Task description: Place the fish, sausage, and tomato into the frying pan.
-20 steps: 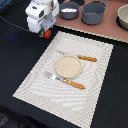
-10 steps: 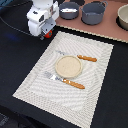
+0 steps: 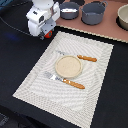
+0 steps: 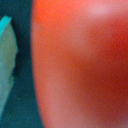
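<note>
The striped placemat [image 3: 67, 67] is lying across the dark table [image 3: 15, 55], carrying the tan plate [image 3: 68, 66] at its centre with orange-handled cutlery on either side, a fork [image 3: 64, 80] on the near side and a knife [image 3: 80, 57] on the far side. Beyond the mat the deeper grey pot [image 3: 93, 12] is sitting on the brown surface, with the frying pan [image 3: 69, 10] just beside it toward the exterior view's left; what is inside the pan cannot be resolved. The arm is hanging low at the mat's far corner, and its position is nearly matching the more recent earlier exterior frame, after a slight shift down over the tomato since the oldest one: the arm is now dwelling, not travelling. The gripper [image 3: 47, 34] is sitting right at the tomato [image 3: 48, 35], a red spot showing just under the white head; the wrist view is filling almost entirely with blurred red tomato [image 4: 80, 65], very close to the lens. Whether the jaws are spread or pressed onto it cannot be told from either picture. Judgement: this pause is most likely the grasp phase on the tomato, with lift and transfer to the pan not yet done. Fish and sausage are not identifiable in these pictures.
</note>
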Robot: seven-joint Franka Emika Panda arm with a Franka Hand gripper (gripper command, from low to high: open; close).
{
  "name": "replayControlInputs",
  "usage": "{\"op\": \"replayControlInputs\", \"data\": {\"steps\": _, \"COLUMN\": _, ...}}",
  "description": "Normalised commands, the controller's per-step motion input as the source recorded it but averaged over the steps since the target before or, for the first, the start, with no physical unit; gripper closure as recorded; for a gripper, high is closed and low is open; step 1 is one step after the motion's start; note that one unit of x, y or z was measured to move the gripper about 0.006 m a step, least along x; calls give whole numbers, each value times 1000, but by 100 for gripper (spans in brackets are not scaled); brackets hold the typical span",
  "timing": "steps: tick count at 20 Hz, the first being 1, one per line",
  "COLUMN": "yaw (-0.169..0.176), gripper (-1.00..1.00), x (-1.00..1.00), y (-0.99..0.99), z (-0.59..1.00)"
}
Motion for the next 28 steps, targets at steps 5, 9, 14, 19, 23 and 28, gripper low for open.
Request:
{"op": "replayControlInputs", "data": {"steps": 5, "yaw": 2, "gripper": 100, "x": 0, "y": 18, "z": 506}}
{"op": "replayControlInputs", "data": {"steps": 9, "yaw": 4, "gripper": 100, "x": 10, "y": 38, "z": 1000}}
{"op": "replayControlInputs", "data": {"steps": 14, "yaw": 14, "gripper": 100, "x": 125, "y": 518, "z": 1000}}
{"op": "replayControlInputs", "data": {"steps": 19, "yaw": 3, "gripper": 100, "x": 342, "y": 901, "z": 995}}
{"op": "replayControlInputs", "data": {"steps": 23, "yaw": 0, "gripper": 100, "x": 497, "y": 1000, "z": 979}}
{"op": "replayControlInputs", "data": {"steps": 28, "yaw": 0, "gripper": 100, "x": 653, "y": 903, "z": 817}}
